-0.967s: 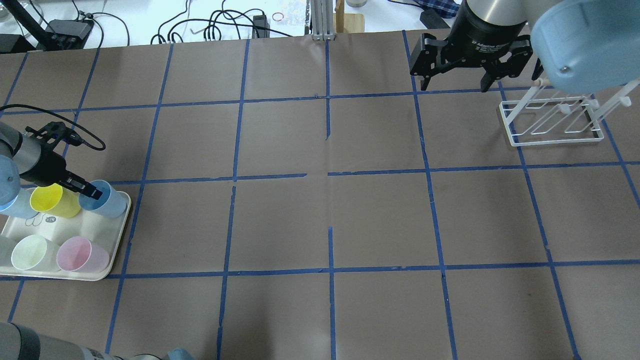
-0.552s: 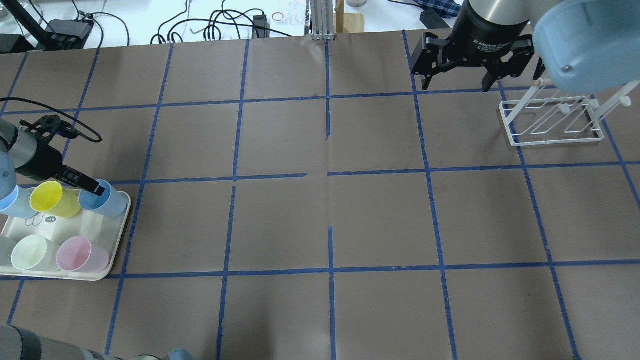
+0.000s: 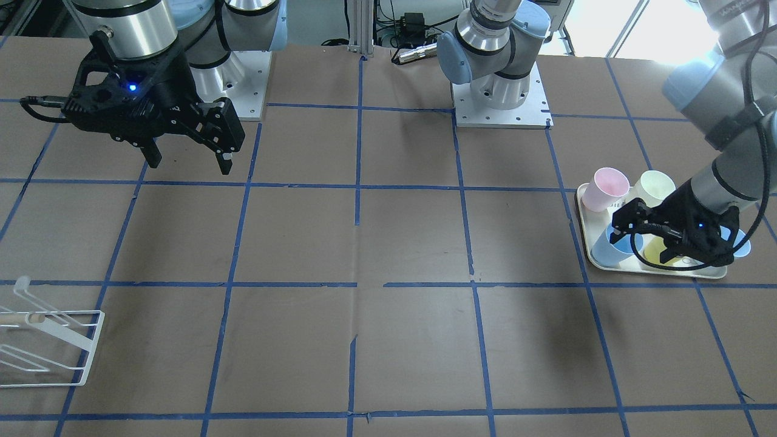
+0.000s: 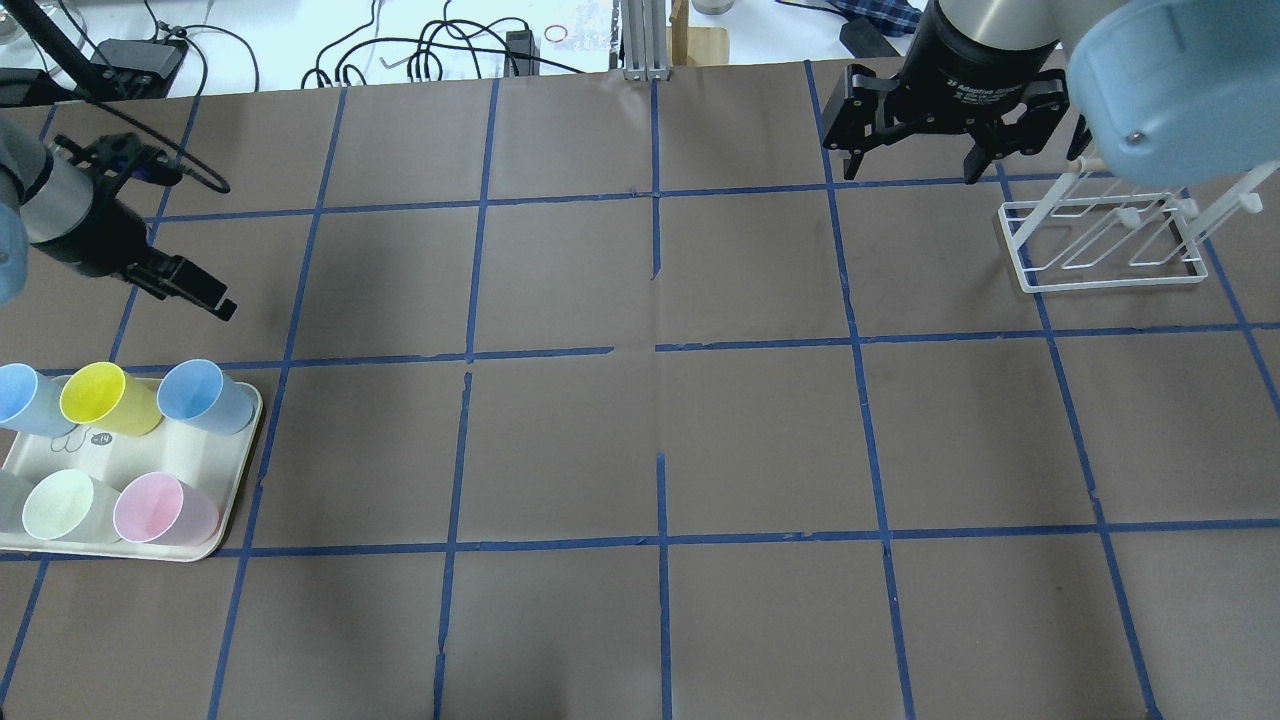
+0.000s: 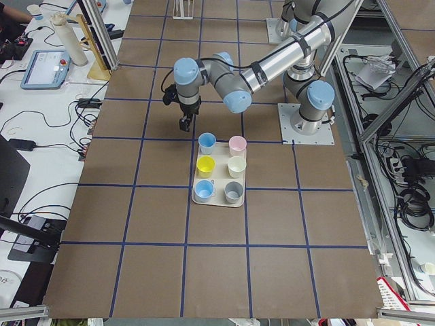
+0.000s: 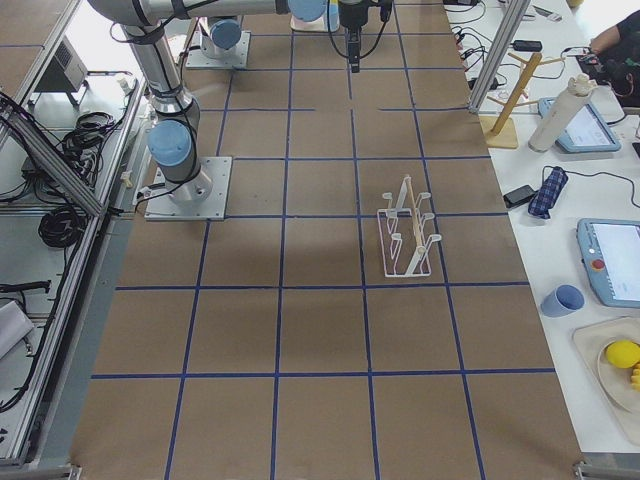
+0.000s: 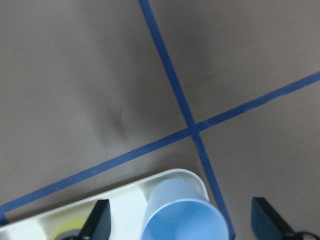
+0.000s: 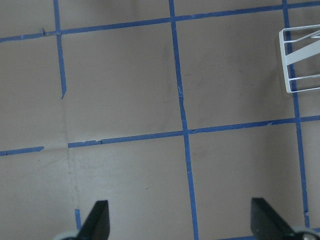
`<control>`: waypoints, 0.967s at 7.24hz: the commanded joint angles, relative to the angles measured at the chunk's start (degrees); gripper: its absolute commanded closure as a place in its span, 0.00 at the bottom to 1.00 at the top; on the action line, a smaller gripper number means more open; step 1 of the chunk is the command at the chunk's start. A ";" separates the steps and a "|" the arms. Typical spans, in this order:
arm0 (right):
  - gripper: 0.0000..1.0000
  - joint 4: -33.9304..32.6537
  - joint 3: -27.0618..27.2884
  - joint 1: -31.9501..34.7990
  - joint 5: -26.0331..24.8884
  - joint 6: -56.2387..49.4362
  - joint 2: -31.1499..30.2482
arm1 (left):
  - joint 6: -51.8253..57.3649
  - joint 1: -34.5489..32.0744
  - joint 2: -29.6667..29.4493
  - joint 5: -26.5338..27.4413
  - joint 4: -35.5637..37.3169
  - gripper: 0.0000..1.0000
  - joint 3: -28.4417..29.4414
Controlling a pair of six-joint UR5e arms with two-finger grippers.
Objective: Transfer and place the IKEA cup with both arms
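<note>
The IKEA cup (image 4: 205, 395), pale blue with a deeper blue inside, stands upright at the tray's far right corner. It also shows in the front view (image 3: 614, 247), the left-side view (image 5: 206, 142) and the left wrist view (image 7: 180, 212). My left gripper (image 4: 212, 300) is open and empty. It hovers above the cup and slightly beyond it, touching nothing. In the wrist view the cup sits low between its fingertips (image 7: 99, 220). My right gripper (image 4: 912, 178) is open and empty, high over the far right of the table, next to the rack.
The cream tray (image 4: 235, 480) also holds a yellow cup (image 4: 100, 398), a paler sky-blue cup (image 4: 22, 397), a pale green cup (image 4: 60, 505) and a pink cup (image 4: 160, 510). A white wire rack (image 4: 1100, 250) stands at the far right. Blue tape lines grid the brown table.
My left gripper has come off the blue cup's rim and moved up and away toward the far side. The cup stays on the tray. The right gripper has barely moved.
</note>
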 commanded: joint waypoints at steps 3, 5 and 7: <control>0.00 0.05 0.04 -0.22 -0.08 -0.11 0.07 | -38.07 -23.63 3.65 2.20 -19.63 0.00 13.78; 0.00 0.14 0.04 -0.13 -0.26 -0.20 0.07 | -49.71 -30.09 6.55 2.73 -21.40 0.00 15.30; 0.00 0.32 0.04 -0.22 -0.26 -0.20 -0.02 | -49.67 -30.02 7.26 3.60 -20.71 0.00 14.60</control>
